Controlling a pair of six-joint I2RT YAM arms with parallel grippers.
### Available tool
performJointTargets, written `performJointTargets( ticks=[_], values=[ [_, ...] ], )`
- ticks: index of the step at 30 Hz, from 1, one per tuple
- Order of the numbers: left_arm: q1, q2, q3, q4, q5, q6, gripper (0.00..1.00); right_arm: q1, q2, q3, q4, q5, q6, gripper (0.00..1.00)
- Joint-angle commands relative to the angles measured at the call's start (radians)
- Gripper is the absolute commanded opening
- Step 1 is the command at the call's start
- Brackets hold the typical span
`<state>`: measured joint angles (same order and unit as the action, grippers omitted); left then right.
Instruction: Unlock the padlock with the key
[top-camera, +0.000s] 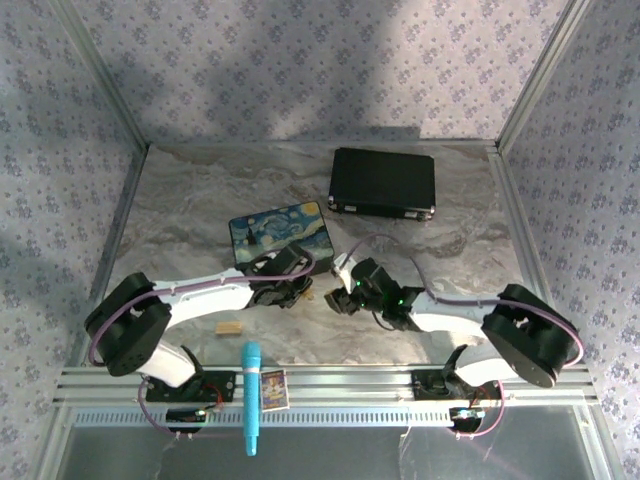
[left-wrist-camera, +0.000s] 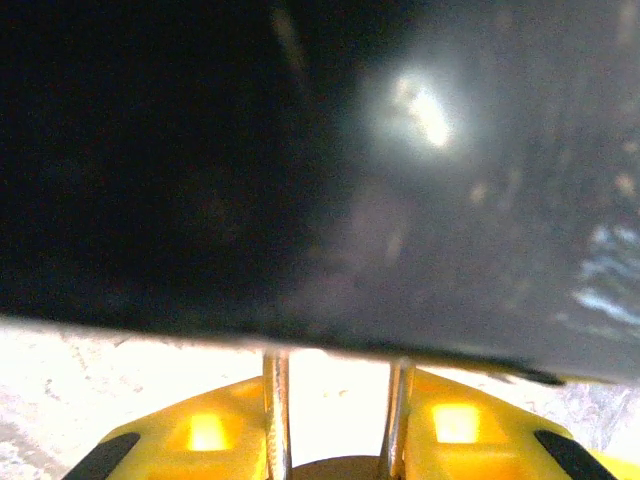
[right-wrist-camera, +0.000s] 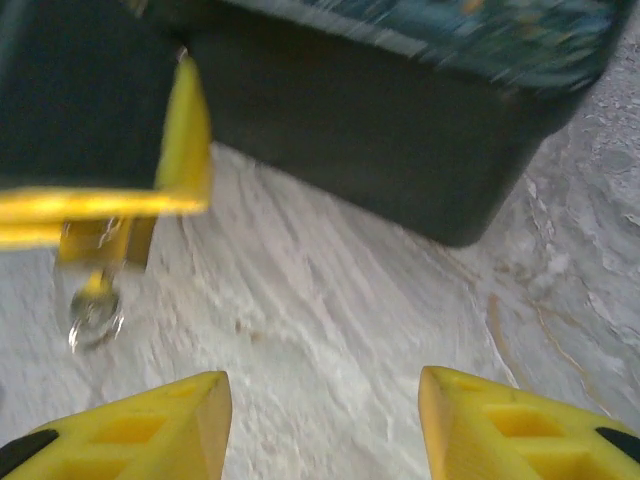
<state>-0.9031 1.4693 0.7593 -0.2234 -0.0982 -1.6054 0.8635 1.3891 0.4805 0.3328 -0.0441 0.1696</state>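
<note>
Left wrist view, left gripper clamped on the padlock, silver shackle toward the starry-night box, right gripper close by, fingers spread wide and empty above the marble table

white arms, black joints, yellow pincers

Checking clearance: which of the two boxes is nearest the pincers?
The starry-night painted box, right beside the left pincer; the plain black case lies farther back, toward the right.
</note>
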Motion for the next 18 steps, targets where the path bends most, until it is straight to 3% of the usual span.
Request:
performJointTargets(
  ticks=[1, 9, 14, 18],
  values=[
    [0.001, -0.035, 0.000, 0.005, -0.011, -0.016, 0.00, -0.012, 0.013, 0.001, 0.110, -0.195, 0.164, 0.53],
    [0.003, -0.020, -0.003, 0.051, 0.010, -0.010, 0.00, -0.057, 0.056, -0.012, 0.219, -0.420, 0.356, 0.53],
    [0.003, -0.048, -0.031, 0.087, 0.006, -0.025, 0.00, -0.096, 0.142, -0.038, 0.405, -0.502, 0.496, 0.40],
    [0.003, -0.067, -0.038, 0.092, 0.002, -0.026, 0.00, -0.102, 0.191, -0.036, 0.442, -0.513, 0.526, 0.29]
  ],
)
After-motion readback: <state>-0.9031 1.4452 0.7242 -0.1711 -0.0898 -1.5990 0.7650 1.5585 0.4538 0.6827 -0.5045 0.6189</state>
